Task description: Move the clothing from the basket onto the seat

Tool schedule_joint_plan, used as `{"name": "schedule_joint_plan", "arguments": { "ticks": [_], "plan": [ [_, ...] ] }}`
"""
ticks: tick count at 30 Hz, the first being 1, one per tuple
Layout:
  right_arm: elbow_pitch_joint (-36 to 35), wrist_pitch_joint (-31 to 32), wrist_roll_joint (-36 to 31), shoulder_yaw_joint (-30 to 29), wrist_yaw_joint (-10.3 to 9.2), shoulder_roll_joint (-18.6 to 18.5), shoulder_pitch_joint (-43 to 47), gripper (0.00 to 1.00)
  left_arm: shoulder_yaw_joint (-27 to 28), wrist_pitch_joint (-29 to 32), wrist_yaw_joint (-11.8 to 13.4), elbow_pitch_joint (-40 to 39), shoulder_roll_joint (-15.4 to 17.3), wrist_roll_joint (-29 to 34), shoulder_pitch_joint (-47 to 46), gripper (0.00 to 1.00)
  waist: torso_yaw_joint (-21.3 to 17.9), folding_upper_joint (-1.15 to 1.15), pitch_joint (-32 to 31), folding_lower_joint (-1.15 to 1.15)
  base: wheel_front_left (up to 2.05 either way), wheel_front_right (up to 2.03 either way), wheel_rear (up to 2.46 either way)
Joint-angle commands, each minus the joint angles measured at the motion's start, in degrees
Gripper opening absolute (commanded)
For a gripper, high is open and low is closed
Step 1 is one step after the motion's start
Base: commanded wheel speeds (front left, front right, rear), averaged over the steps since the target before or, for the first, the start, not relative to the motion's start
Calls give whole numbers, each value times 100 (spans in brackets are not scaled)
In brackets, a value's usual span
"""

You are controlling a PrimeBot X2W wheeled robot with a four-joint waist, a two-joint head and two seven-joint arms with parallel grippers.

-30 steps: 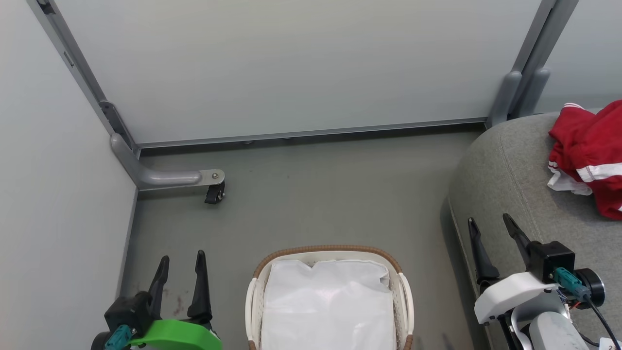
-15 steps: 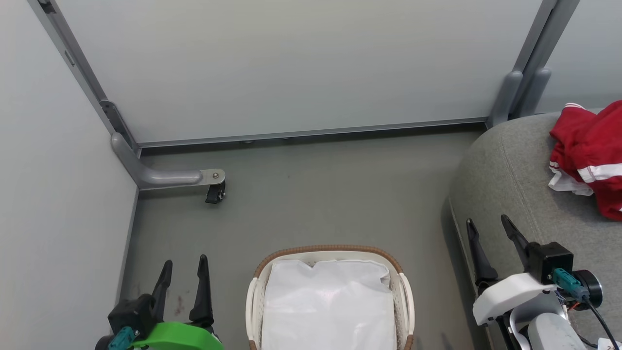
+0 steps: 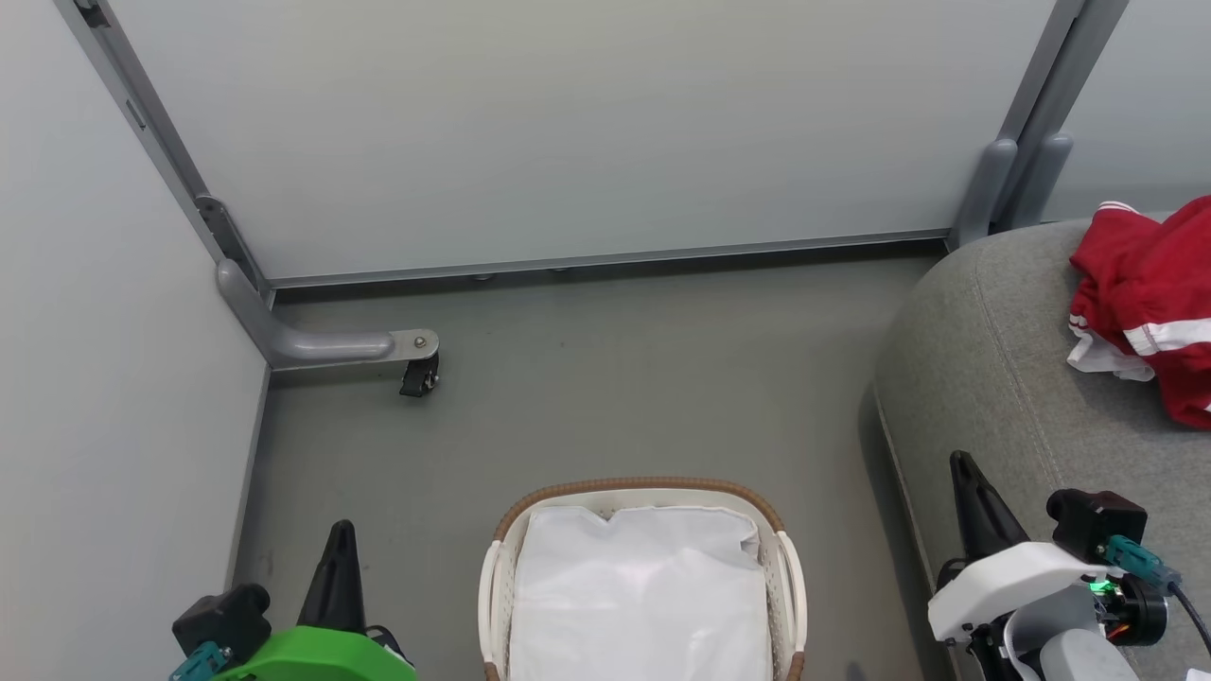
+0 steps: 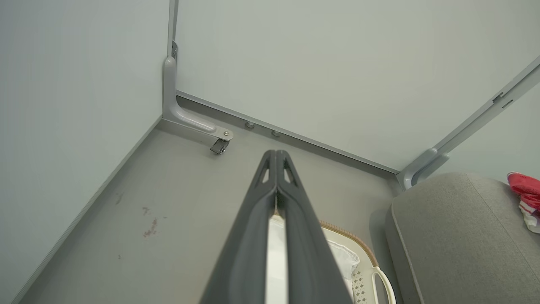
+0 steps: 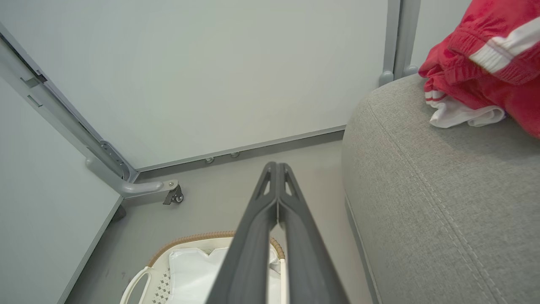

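**Head view: red clothing on the seat, white liner in the basket**

The clothing (image 3: 1149, 303) lay bunched on top of the seat (image 3: 1003, 378), toward its far edge near the wall panels (image 3: 568, 123); red folds, a white stripe and a white hem showed; in the right wrist view the same heap sat back from the seat's rounded front corner. The basket (image 3: 643, 486) stood on the floor (image 3: 615, 378), beside the seat's left side and well apart from the far left corner where a caster wheel (image 3: 417, 376) rested; its white liner (image 3: 639, 596) covered the inside.

The left gripper (image 3: 342, 530) hung over the floor left of the basket, apart from it, its two dark fingers pressed together into a single point; the left wrist view confirmed the tips met with nothing between them. The right gripper (image 3: 962, 465) sat at the seat's near left edge, right of the basket; its fingers were likewise pressed together and empty, as the right wrist view showed.
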Motion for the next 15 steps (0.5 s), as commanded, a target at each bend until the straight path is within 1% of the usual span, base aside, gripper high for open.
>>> {"name": "schedule_joint_plan", "arguments": {
  "ticks": [1,15],
  "plan": [
    [-135,61,280,-20,-1,-29,-69,0,56,50,-28,-126,12,-241,-109,0,-1,0,-1,0,0,0,0],
    [-303,384,1684,-68,-2,-41,-23,0,286,398,-68,-227,16,-1397,-221,0,-10,0,-11,0,0,0,0]
  ]
}}
